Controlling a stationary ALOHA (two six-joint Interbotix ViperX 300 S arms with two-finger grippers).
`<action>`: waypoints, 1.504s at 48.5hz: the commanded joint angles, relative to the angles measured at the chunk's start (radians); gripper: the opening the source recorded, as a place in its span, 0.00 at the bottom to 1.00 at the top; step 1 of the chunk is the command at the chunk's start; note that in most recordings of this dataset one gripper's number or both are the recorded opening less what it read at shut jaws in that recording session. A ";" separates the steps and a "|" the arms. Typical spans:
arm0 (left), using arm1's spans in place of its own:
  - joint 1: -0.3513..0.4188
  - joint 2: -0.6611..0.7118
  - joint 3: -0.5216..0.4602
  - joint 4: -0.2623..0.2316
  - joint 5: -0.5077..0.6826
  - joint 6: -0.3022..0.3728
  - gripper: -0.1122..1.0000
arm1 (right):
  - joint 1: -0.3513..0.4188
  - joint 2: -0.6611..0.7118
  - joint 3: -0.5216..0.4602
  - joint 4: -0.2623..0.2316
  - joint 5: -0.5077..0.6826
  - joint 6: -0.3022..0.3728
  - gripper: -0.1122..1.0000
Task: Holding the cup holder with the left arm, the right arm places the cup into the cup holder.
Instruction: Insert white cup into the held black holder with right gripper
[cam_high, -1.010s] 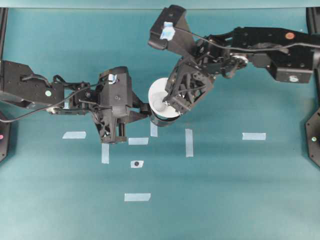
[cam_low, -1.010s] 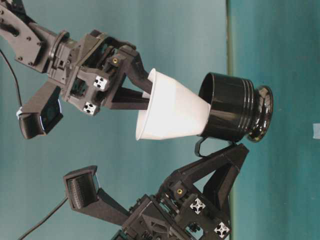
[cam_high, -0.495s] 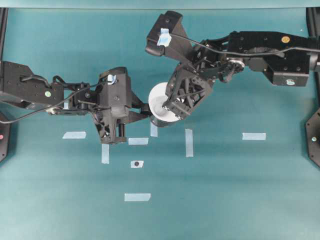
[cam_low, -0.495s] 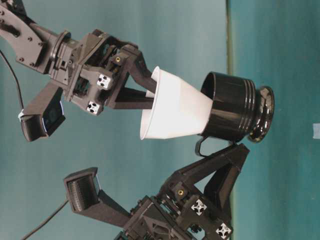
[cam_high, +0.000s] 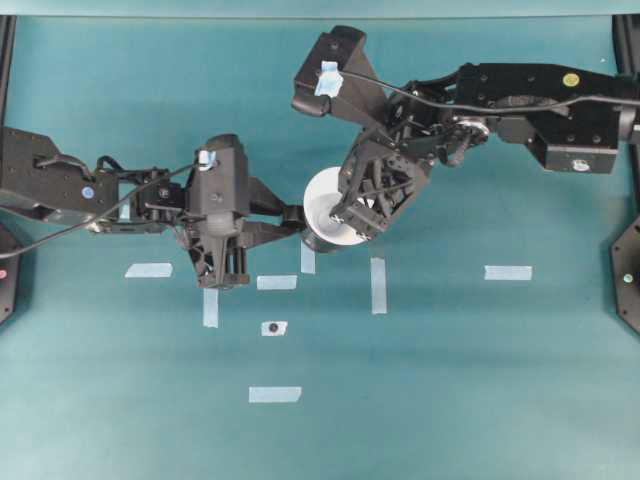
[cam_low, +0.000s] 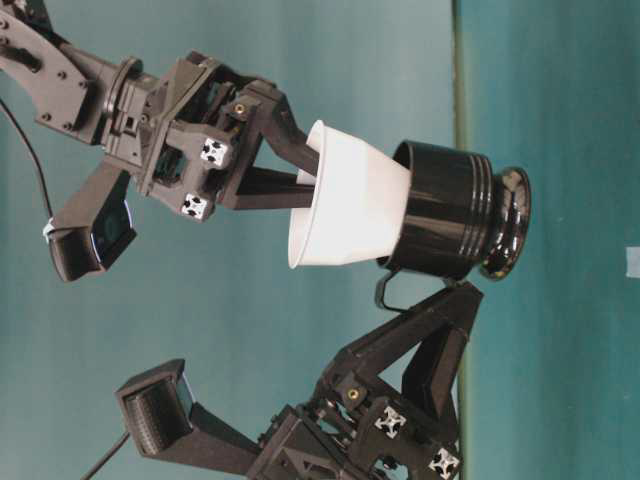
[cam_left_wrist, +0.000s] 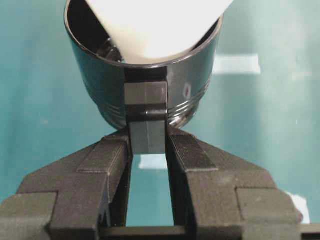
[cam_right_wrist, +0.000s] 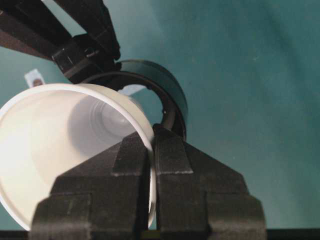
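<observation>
**Inspector:** Where does the cup stand relative to the holder?

**Assistant:** The cup (cam_low: 350, 205) sits centre frame in the table-level view, its narrow base already inside the mouth of the cup holder (cam_low: 455, 222); its wide rim lies to the left, outside. The two long axes run nearly in line, left to right in that frame, with the cup slightly tilted. Neither rests on the tabletop (cam_high: 450, 380).

**Inspector:** The grips?

**Assistant:** The right gripper (cam_right_wrist: 151, 150) has its fingers (cam_right_wrist: 131, 160) pinched together on the cup's rim, one inside the wall, one outside. The left gripper (cam_left_wrist: 148, 147) has its fingers (cam_left_wrist: 107, 162) clamped on the holder's stubby handle (cam_left_wrist: 146, 120), from the lower edge of the frame.

**Inspector:** What does the next move turn on?

**Assistant:** In my judgement, pushing the cup further along that shared axis, rightward, until it seats. The right arm does that work; the left only steadies.

**Inspector:** Count?

**Assistant:** One cup, one holder, two arms. Eight tape strips (cam_high: 278, 394) on the tabletop.
</observation>
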 joint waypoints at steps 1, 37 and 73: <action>-0.003 -0.029 -0.009 0.002 -0.023 -0.002 0.32 | 0.003 -0.043 -0.018 -0.002 -0.003 0.003 0.13; -0.012 -0.038 0.021 0.002 -0.060 -0.002 0.32 | 0.003 -0.044 -0.006 -0.002 0.003 0.008 0.50; -0.015 0.037 0.167 0.003 -0.413 -0.063 0.32 | 0.005 -0.189 0.009 -0.002 0.006 0.021 0.80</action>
